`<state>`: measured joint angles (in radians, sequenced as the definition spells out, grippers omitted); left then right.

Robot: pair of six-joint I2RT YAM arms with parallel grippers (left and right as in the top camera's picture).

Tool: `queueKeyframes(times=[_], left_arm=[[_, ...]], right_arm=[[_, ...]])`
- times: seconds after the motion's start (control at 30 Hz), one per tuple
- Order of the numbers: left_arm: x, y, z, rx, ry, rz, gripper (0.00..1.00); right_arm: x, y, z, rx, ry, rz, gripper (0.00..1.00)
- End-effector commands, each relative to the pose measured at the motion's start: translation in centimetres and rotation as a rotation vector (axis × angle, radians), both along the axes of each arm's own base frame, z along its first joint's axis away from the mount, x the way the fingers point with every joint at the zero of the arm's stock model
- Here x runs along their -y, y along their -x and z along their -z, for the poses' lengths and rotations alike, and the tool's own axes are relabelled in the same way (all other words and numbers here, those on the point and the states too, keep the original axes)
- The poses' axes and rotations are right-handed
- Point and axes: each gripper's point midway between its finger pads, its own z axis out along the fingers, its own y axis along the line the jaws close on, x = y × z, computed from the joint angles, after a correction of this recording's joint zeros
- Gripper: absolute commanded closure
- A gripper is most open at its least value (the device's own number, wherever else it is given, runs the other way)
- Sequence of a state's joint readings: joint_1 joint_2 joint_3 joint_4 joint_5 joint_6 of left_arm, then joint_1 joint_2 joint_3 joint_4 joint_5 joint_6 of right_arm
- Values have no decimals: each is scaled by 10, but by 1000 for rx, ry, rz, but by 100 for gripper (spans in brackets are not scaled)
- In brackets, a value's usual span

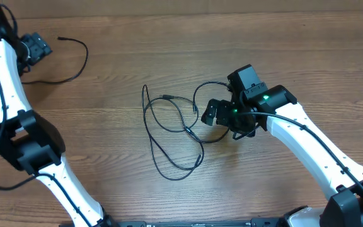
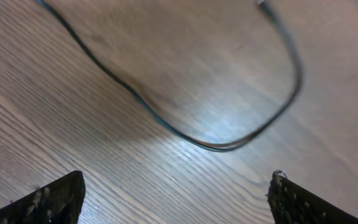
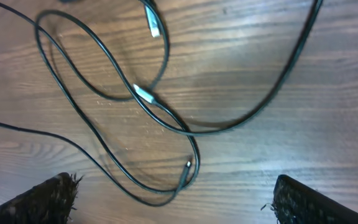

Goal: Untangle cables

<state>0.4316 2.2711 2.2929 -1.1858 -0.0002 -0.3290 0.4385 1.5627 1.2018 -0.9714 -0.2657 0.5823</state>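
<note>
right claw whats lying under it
Under the open right claw lie the tangled cables, looped over each other on the wooden table, plug ends showing. From overhead, the claw covers part of one loop.

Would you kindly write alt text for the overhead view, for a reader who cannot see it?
Thin black cables lie in loose, overlapping loops at the middle of a wooden table, with the right tool at their right edge. A separate black cable curves alone at the upper left, next to the left tool.
</note>
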Motion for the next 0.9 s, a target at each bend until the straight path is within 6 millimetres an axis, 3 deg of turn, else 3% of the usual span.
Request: queueKeyframes(times=[0.0, 0.17, 0.33, 0.53, 0.67, 0.7, 0.77, 0.8, 0.87], left_arm=[[-22, 7, 42, -91, -15, -32, 5], [-33, 8, 94, -163, 10, -44, 4], [-43, 4, 140, -178, 51, -57, 10], [-42, -12, 158, -109, 106, -40, 24], [-37, -14, 175, -122, 120, -31, 41], [-34, -14, 182, -131, 132, -27, 53], [-30, -14, 187, -135, 146, -20, 88], [-28, -16, 186, -132, 142, -13, 96], [-28, -23, 173, -112, 122, 18, 96]], right_arm=[[1, 3, 3, -11, 5, -16, 0], [0, 3, 3, -9, 4, -16, 0], [1, 4, 4, -14, 6, -16, 0], [2, 5, 4, -22, 10, -16, 0], [2, 6, 4, -23, 10, -16, 0], [2, 6, 4, -26, 11, -16, 0], [3, 7, 5, -31, 13, -16, 0], [3, 9, 5, -36, 15, -16, 0], [3, 9, 5, -38, 17, -16, 0]])
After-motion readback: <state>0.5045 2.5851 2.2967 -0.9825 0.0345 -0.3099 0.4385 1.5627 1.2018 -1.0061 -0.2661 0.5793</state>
